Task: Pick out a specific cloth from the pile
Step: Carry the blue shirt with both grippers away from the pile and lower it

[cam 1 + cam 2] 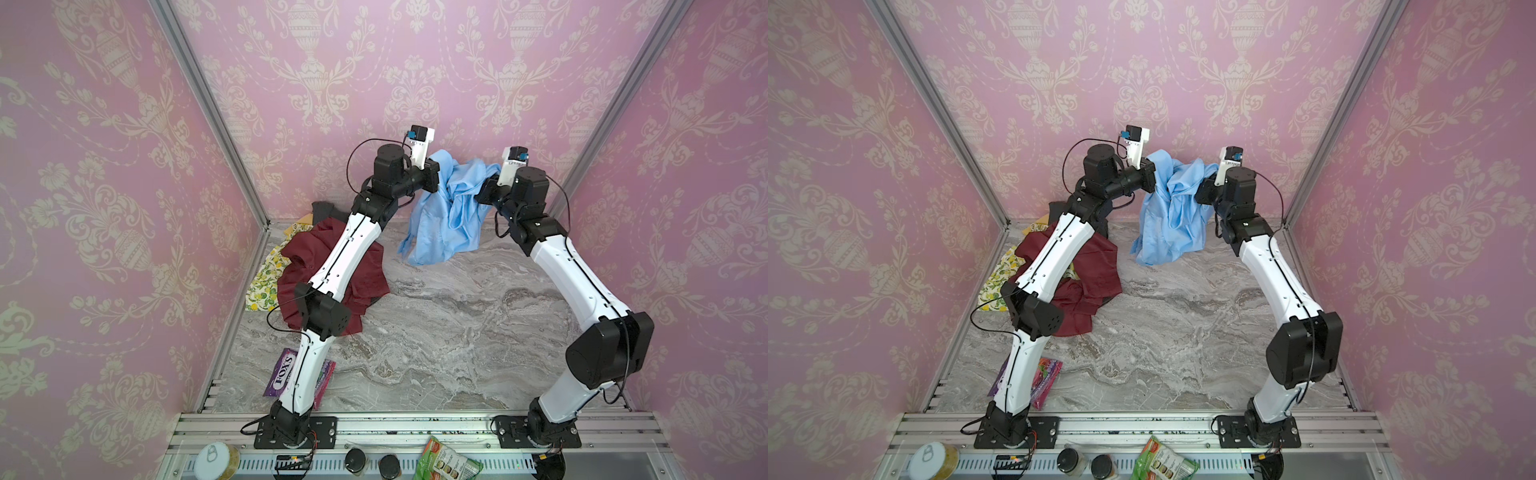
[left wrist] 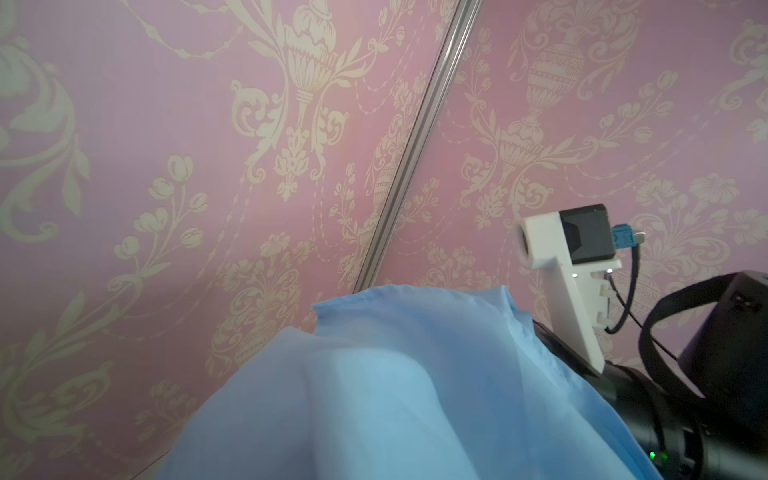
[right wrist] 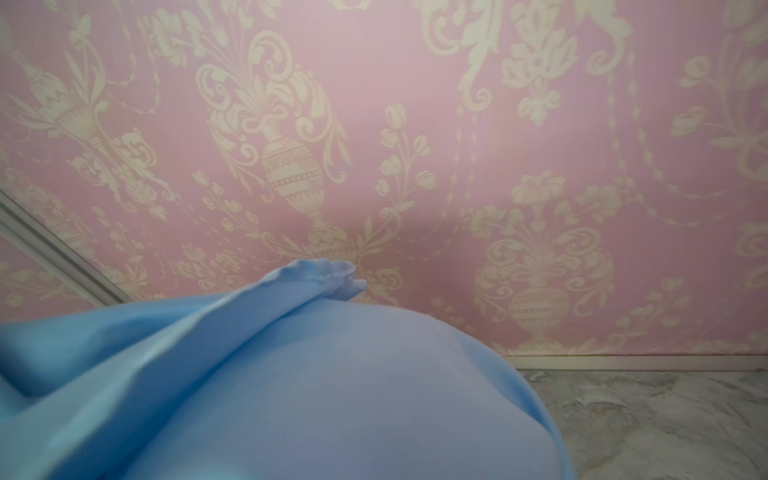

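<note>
Cloth (image 1: 446, 224) (image 1: 1167, 224), sky-blue and bunched, hangs in the air to the right of the pile (image 1: 299, 257) (image 1: 1100, 266) and clear of it. Its lowest folds hang above the marble table (image 1: 457, 332) just beside the pile's maroon shirt (image 1: 370, 278).

The left gripper (image 1: 439, 182) is clenched on the cloth's upper edge on the side nearer the pile. The right gripper (image 1: 483, 192) is clenched on the edge farther from it.

Both wrist views show blue fabric (image 2: 395, 395) (image 3: 291, 395) draped over the fingers and hiding them.

Pink damask walls (image 1: 83, 166) enclose a grey marble tabletop (image 1: 436, 332).
</note>
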You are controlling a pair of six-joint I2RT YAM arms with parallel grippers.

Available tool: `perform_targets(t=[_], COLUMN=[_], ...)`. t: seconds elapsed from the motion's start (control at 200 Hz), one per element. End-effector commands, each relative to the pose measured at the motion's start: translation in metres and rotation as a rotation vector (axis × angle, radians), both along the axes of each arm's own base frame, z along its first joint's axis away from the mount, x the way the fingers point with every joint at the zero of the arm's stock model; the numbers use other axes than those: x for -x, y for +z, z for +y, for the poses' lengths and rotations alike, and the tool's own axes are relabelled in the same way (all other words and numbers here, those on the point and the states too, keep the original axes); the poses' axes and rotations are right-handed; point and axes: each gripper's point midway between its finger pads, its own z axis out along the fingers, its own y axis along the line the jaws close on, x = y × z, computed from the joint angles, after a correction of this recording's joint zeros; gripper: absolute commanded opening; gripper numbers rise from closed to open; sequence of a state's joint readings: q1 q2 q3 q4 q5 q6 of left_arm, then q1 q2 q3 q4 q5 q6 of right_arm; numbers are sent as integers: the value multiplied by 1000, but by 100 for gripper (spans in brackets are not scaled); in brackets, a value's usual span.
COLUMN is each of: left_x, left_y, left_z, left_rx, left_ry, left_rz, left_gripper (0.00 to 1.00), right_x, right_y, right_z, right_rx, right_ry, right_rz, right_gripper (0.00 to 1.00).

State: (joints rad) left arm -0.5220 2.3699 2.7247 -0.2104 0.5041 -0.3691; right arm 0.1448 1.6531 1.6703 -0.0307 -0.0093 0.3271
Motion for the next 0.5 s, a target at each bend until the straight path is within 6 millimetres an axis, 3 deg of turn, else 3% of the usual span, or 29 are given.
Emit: perform_targets(t=[0.0, 0.145, 0.26, 0.38, 0.495], left_x=[10, 21, 23, 20, 15], left_y=[10, -16, -49, -99, -151], left_z=[-33, -85, -112, -129, -126], left_rx=[95, 150, 159, 103, -1], left_ry=[-17, -52, -90, -121, -83], left_rz=[-22, -27, 27, 125, 179], left_gripper=[0, 0, 0, 0, 0], right_x=[22, 39, 51, 55, 58], right_y=[26, 23, 13, -21, -75], right_z=[-46, -93, -101, -96, -90], right_rx=[-45, -12, 55, 44, 11], right_ry=[-92, -184, -201, -176, -153], right_rz=[-42, 4, 44, 96, 180], right_gripper=[0, 0, 0, 0, 0])
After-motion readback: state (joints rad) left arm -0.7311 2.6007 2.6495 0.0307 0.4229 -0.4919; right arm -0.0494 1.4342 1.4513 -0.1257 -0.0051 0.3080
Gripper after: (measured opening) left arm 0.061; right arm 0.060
